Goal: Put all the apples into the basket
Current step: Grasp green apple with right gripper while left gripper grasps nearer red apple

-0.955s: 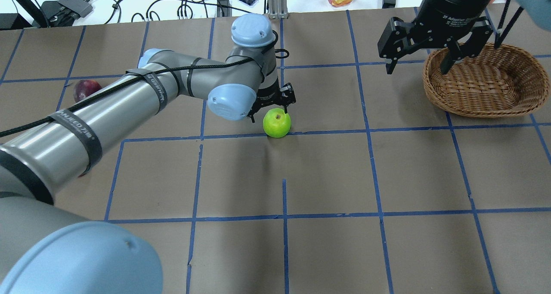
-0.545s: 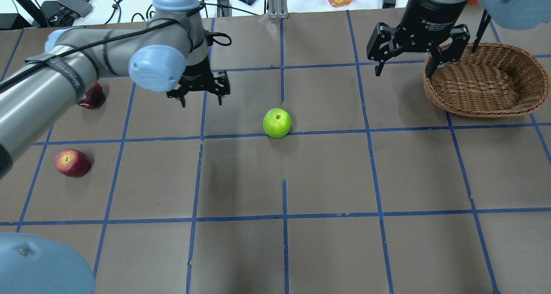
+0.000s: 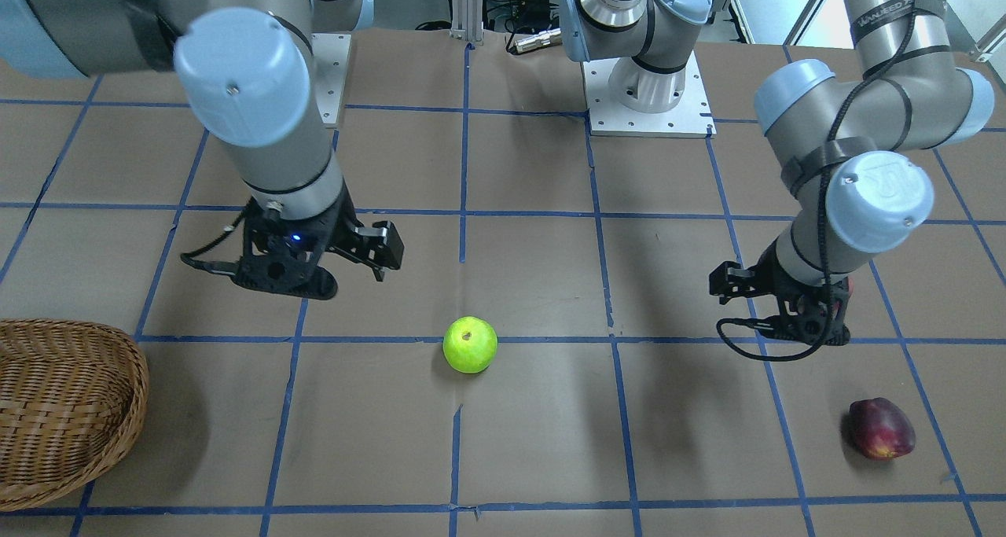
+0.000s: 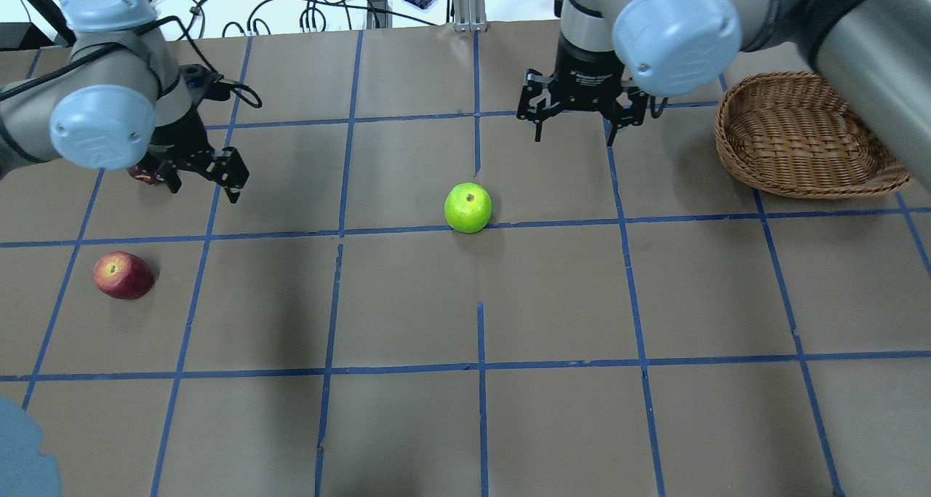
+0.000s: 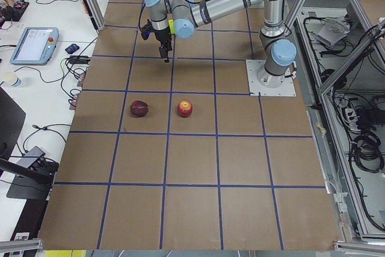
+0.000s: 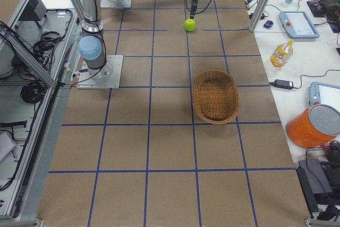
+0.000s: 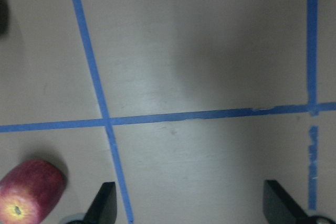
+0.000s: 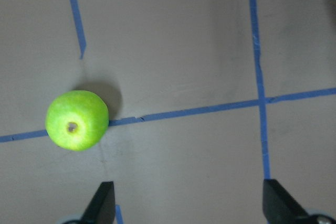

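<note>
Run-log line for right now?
left gripper: open, empty; right gripper: open, empty; green apple: on table; red apple: on table; dark red apple: on table; basket: empty

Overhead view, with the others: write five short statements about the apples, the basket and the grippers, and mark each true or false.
1. The basket holds no apple. True.
2. The green apple sits at a blue tape line. True.
3. The left gripper and the right gripper are both open. True.
4. The right gripper grips the green apple. False: the apple lies free on the table, apart from it.
5. Both red apples lie beside the basket. False: one red apple and the darker red apple lie on the left arm's side, across the table from the basket.
</note>
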